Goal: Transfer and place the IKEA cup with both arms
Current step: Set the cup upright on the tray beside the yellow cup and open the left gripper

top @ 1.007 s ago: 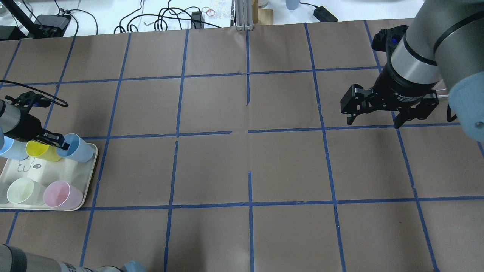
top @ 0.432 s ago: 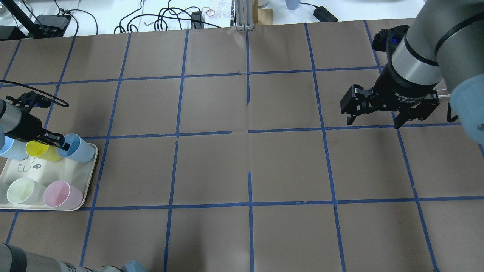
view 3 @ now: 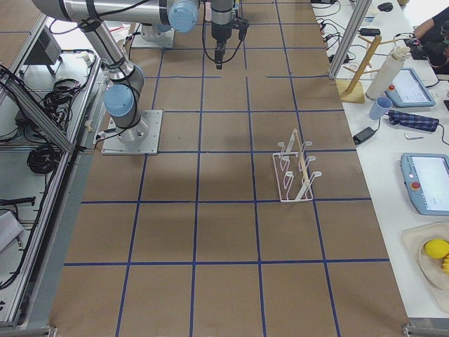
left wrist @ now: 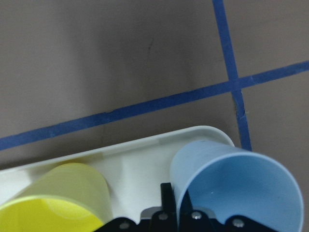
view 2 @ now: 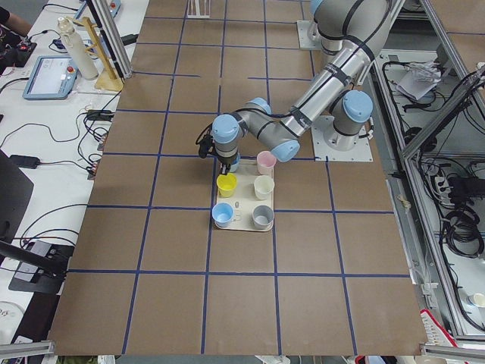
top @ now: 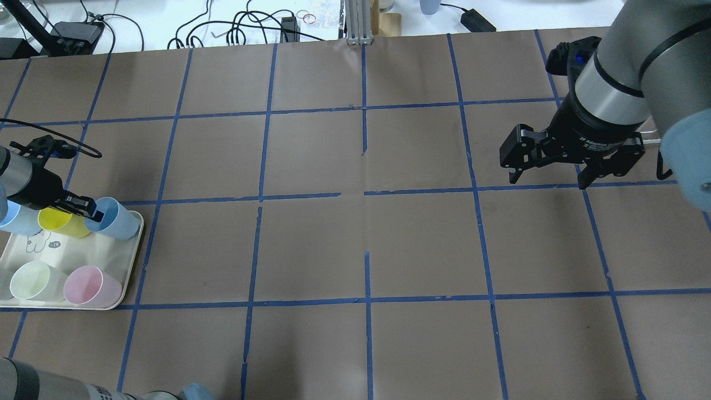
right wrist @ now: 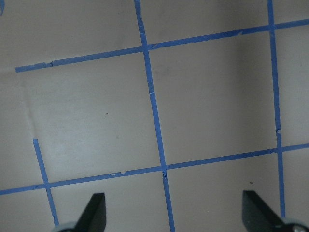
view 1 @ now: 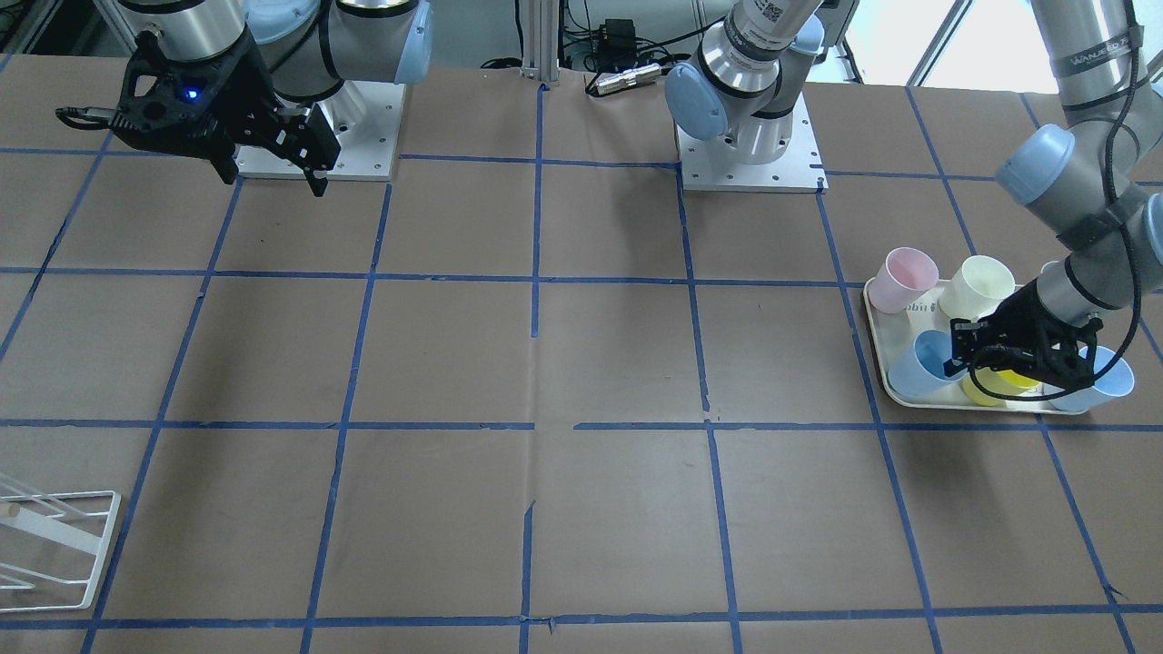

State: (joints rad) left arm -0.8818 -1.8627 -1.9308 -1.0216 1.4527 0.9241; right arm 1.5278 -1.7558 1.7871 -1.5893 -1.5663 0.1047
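At the tray corner, IKEA cup, rim wall clamped in the left pincer, right pincer spread wide, empty.

brown table, blue tape grid, white bench, black cables beyond

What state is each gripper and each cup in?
left gripper: shut on IKEA cup's rim.
right gripper: open, empty.
IKEA cup: upright on the tray, gripped.
yellow cup: upright on tray.
pink cup: upright on tray.
pale green cup: upright on tray.
second blue cup: upright on tray.
grey cup: upright on tray.
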